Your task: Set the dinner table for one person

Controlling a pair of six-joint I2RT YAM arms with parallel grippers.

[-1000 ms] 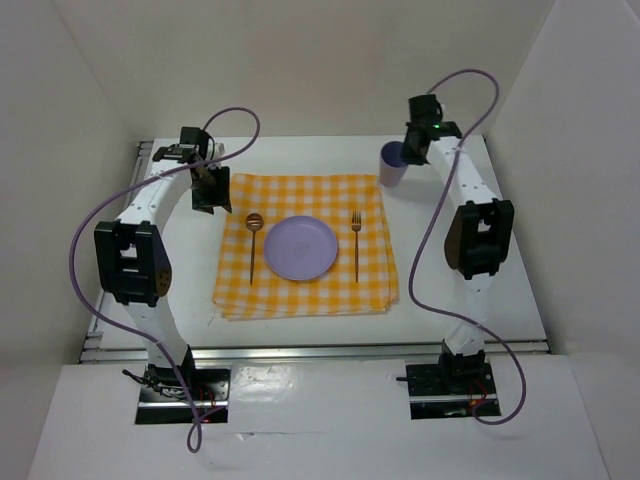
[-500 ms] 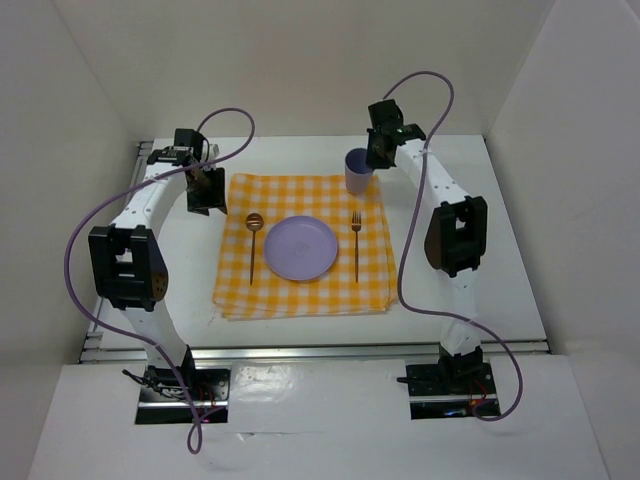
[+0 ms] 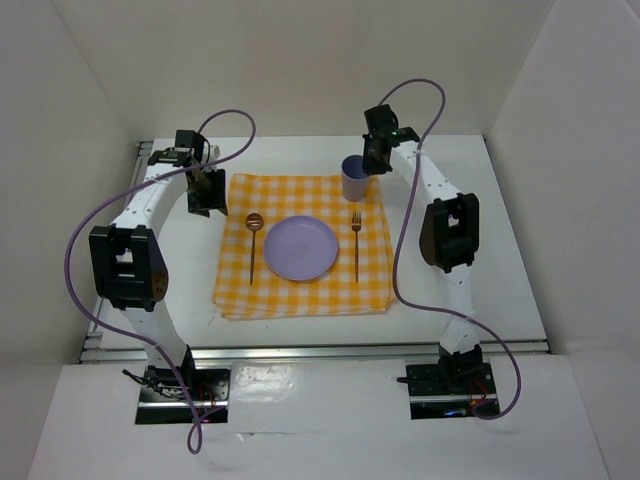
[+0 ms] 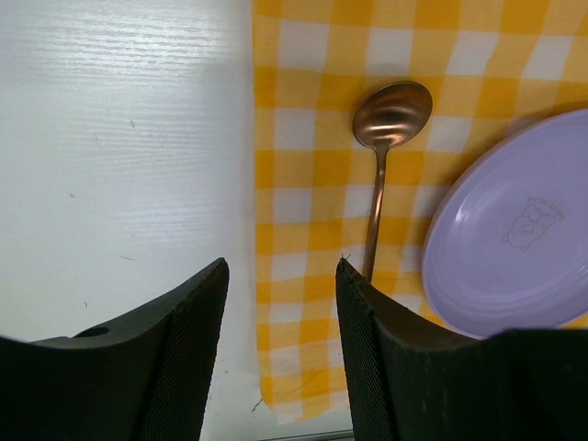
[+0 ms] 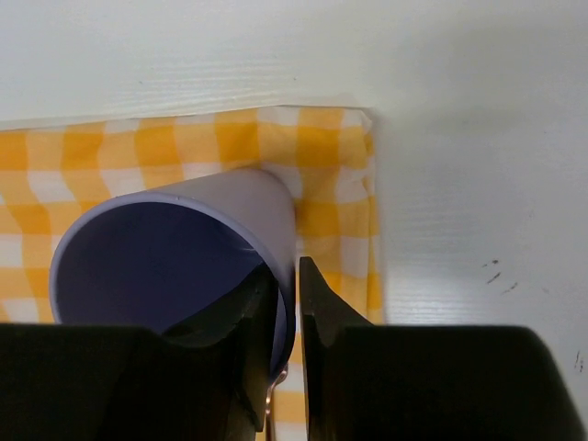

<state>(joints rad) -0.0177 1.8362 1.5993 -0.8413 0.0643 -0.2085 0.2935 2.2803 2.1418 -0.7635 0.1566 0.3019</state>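
On the white dinner table (image 3: 455,270) lies a yellow-and-white checked cloth (image 3: 305,290). It holds a lilac plate (image 3: 300,248), a copper spoon (image 3: 253,240) to the plate's left and a copper fork (image 3: 355,245) to its right. A purple cup (image 3: 353,178) stands upright on the cloth's back right corner. My right gripper (image 5: 287,271) is opening to let go of the cup (image 5: 165,266), one finger inside its rim and one outside. Over the cloth's left edge, behind the spoon (image 4: 390,115), my left gripper (image 4: 280,266) hangs open and holds nothing.
White walls enclose the table on three sides, and metal rails (image 3: 320,350) run along its edges. Purple cables loop above both arms. Bare tabletop (image 4: 119,138) lies left of the cloth (image 4: 303,184), and the plate (image 4: 514,248) shows at right.
My right arm has carried the cup leftward from the bare table beyond the cloth's back right corner onto that corner. The left arm has hardly moved.
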